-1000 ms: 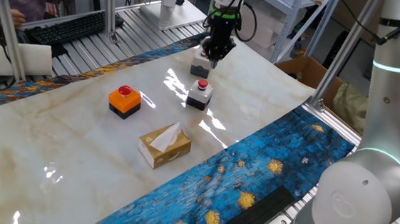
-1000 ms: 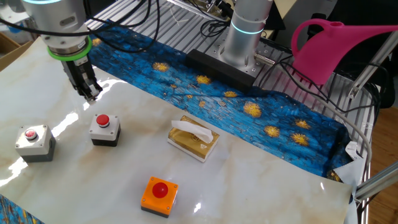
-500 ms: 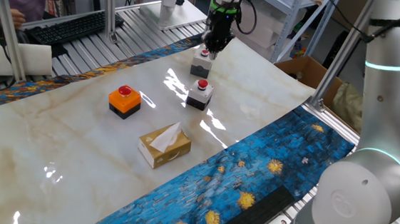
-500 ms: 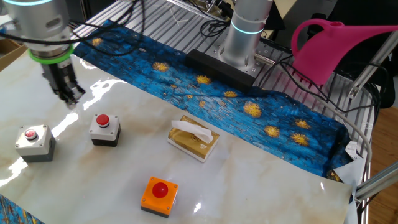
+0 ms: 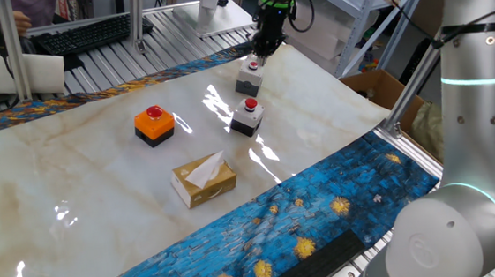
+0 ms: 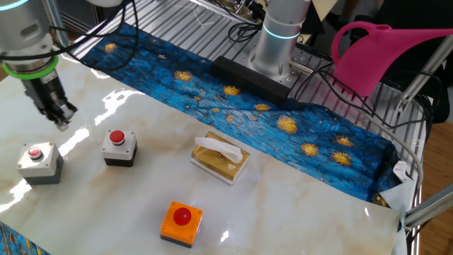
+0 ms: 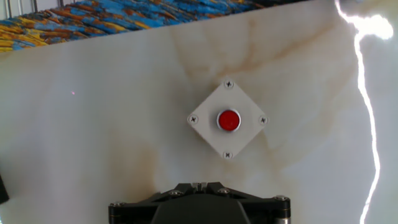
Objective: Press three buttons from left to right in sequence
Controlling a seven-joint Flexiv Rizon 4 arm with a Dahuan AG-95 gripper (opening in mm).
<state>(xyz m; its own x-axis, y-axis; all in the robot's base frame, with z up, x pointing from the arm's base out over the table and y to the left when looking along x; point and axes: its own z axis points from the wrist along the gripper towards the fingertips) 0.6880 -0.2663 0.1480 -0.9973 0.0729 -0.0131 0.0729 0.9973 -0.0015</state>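
Three box-shaped push-buttons with red caps stand on the marble table top. The orange one on a black base point(image 5: 153, 125) point(image 6: 181, 221) is nearest the tissue box. One grey-white button point(image 5: 247, 115) point(image 6: 118, 146) stands in the middle. The other grey-white button point(image 5: 248, 77) point(image 6: 37, 161) is at the far end and sits near the middle of the hand view point(image 7: 228, 120). My gripper point(image 5: 260, 56) point(image 6: 63, 121) point(image 7: 199, 185) hovers above and just beside this far button, not touching it. Its fingers are shut together and empty.
A tan tissue box point(image 5: 204, 179) point(image 6: 221, 157) lies near the table's middle. A blue patterned cloth point(image 6: 283, 120) edges the table. The robot base point(image 6: 279, 42) and a pink watering can point(image 6: 375, 53) stand beyond it. A cardboard box point(image 5: 383, 88) sits off the table's corner.
My gripper has moved away from beside the middle grey-white button toward the far grey-white button, and now hovers over that end of the table. The buttons have not moved.
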